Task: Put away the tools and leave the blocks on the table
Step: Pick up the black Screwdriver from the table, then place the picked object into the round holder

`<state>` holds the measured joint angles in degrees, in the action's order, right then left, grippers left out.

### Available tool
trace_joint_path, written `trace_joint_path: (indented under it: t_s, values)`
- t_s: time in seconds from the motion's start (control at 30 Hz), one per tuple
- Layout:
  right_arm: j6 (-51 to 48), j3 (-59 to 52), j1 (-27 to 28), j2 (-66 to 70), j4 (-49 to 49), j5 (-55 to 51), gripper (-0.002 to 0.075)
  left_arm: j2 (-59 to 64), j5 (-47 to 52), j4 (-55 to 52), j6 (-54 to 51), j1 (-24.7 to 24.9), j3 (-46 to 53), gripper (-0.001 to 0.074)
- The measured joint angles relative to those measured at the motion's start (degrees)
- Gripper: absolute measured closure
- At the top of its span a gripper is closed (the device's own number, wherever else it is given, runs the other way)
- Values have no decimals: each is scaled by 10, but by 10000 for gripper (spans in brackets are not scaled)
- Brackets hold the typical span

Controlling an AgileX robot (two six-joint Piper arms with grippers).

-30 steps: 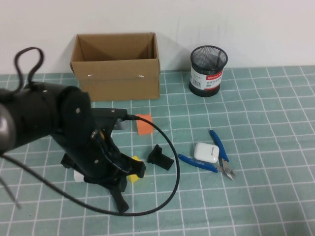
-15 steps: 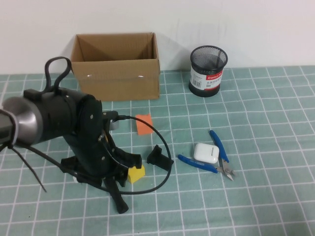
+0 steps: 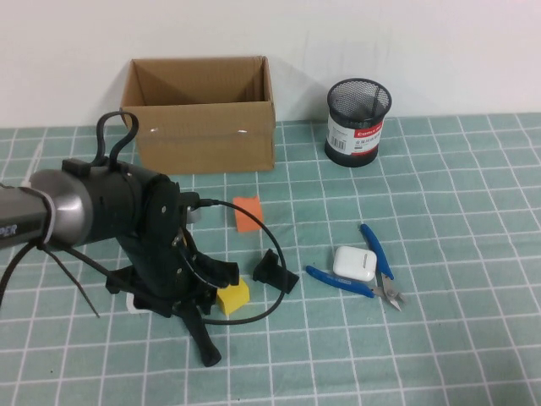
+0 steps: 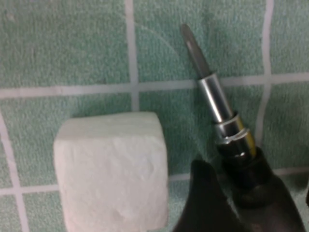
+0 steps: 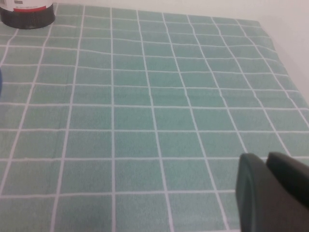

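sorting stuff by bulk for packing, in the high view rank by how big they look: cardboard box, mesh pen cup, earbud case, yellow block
1. cardboard box
2. mesh pen cup
3. earbud case and yellow block: these look about alike, so no ranking between them.

Glossy metal screwdriver (image 4: pixel 217 104) shaft, rough matt white block (image 4: pixel 112 170), brown cardboard box (image 3: pixel 203 112), black wire-mesh cup (image 3: pixel 357 121)

White block (image 4: pixel 112 171) crowds the screwdriver (image 4: pixel 218 110); table (image 5: pixel 145 116) rightward lies open.
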<state>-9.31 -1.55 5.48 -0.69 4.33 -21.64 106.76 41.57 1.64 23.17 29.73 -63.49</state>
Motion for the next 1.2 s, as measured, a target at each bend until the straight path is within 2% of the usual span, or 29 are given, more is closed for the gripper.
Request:
trace_joint_path:
  t_s: [0.1,0.27,0.47,0.67,0.8,0.9,1.2]
  values:
    - [0,0,0,0,0,0,734,2,2,-4,0,0,-1,388]
    - [0,0,0,0,0,0,734,2,-2,-10,-23,0,-1,568]
    - [0,0,0,0,0,0,734,-26,-11,-13,-68,18,0,562]
    - [0,0,0,0,0,0,733,-161,-8,-67,-77,60,0,563]
    - [0,0,0,0,0,0,733,-243,-44,-109,-77,75,2,563]
    - [0,0,0,0,0,0,734,-281,-129,-144,-77,75,24,563]
    - [0,0,0,0,0,0,734,-270,-576,-166,-77,75,161,563]
